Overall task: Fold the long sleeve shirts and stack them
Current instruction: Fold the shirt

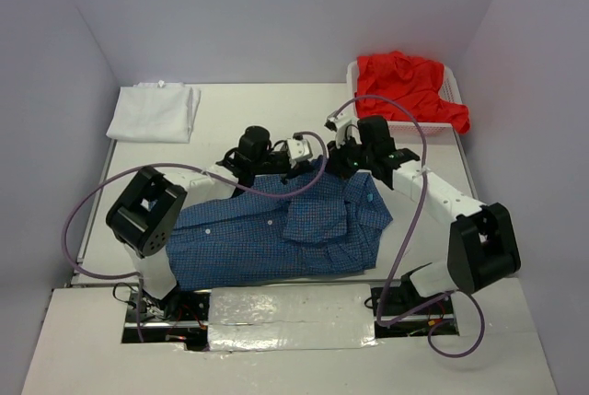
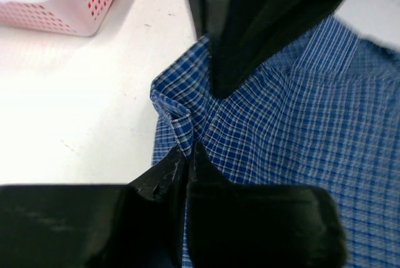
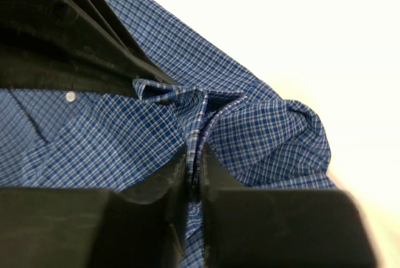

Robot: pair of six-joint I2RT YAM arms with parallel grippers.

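Note:
A blue checked shirt point(image 1: 276, 238) lies spread across the middle of the table, partly folded, its far edge lifted. My left gripper point(image 1: 306, 165) is shut on a fold of that far edge, and cloth runs up between its jaws in the left wrist view point(image 2: 189, 149). Just to its right, my right gripper point(image 1: 350, 163) is shut on a pinched ridge of the same shirt point(image 3: 195, 154). A white shirt point(image 1: 154, 111) lies folded at the far left. A red shirt point(image 1: 409, 87) is heaped in the basket.
A white mesh basket point(image 1: 433, 128) stands at the far right corner, close behind my right arm, and also shows in the left wrist view point(image 2: 69, 12). Grey walls enclose the table on three sides. Purple cables loop over both arms.

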